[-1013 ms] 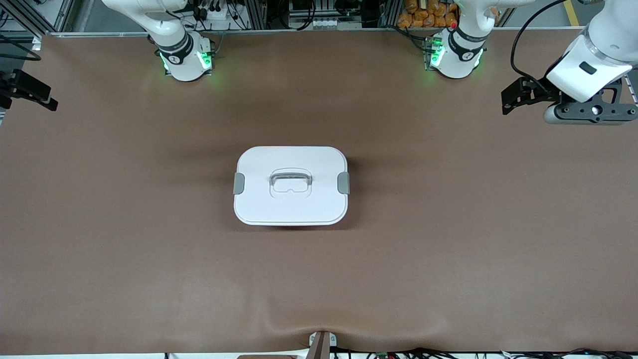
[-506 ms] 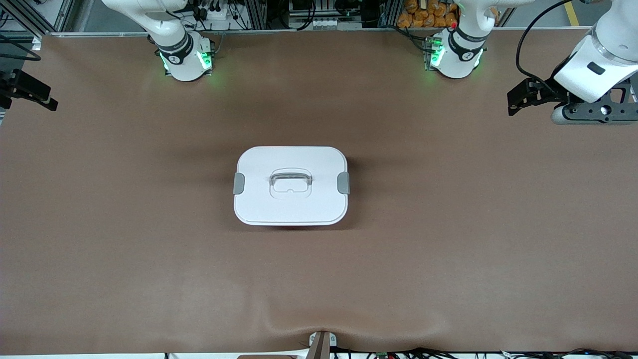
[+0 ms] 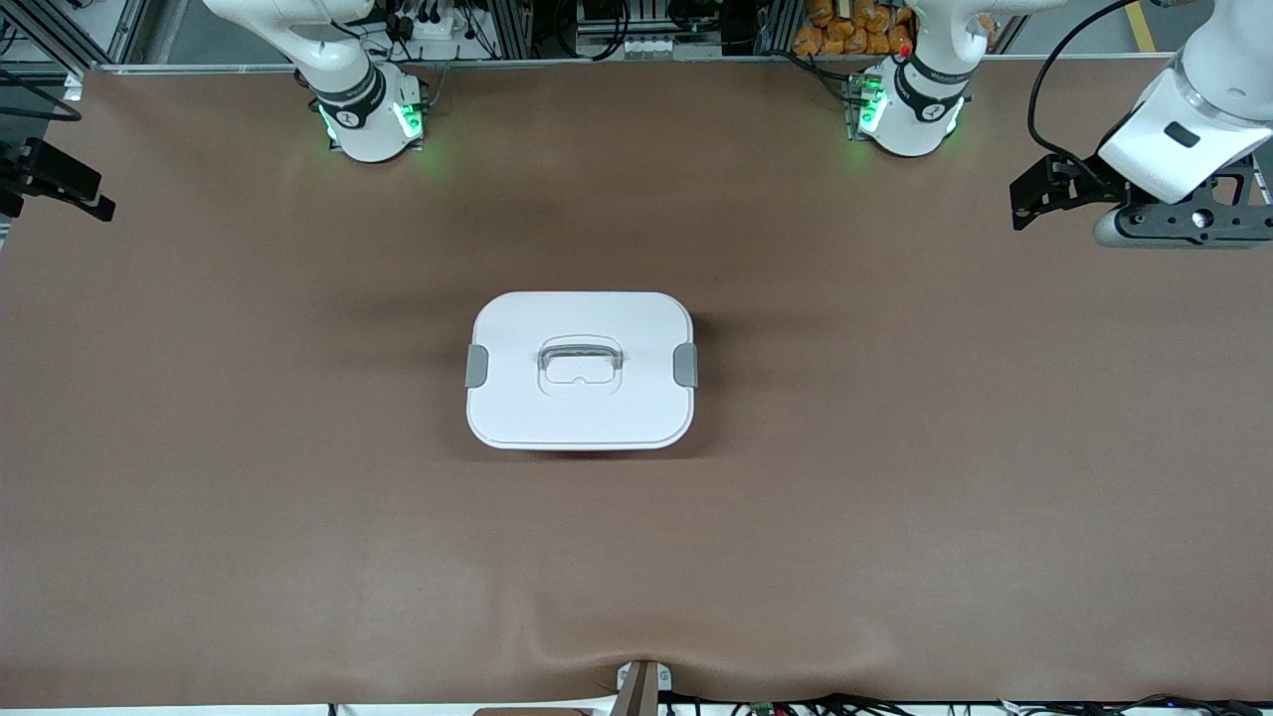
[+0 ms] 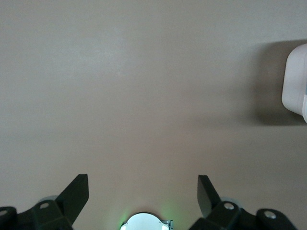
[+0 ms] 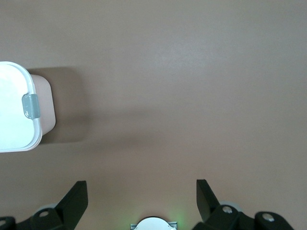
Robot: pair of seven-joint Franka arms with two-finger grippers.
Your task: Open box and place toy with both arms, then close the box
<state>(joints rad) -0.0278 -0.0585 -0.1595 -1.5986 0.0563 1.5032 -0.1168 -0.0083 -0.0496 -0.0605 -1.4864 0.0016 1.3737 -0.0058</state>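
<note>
The white box sits lid-on mid-table, no toy showing anywhere, while the left gripper has drifted a bit at its table end, fingers spread, and the right gripper, spread too, waits—so either start or wrap-up.

A brown table mat covers the whole tabletop, with a raised wrinkle at its 6 o'clock edge. At that edge, a small clamp-like mount sits, and black cables trail along toward 5 o'clock. At 12 o'clock, above the mat, stands an aluminium frame with wiring, and toward 1 o'clock lies a pile of orange objects.
</note>
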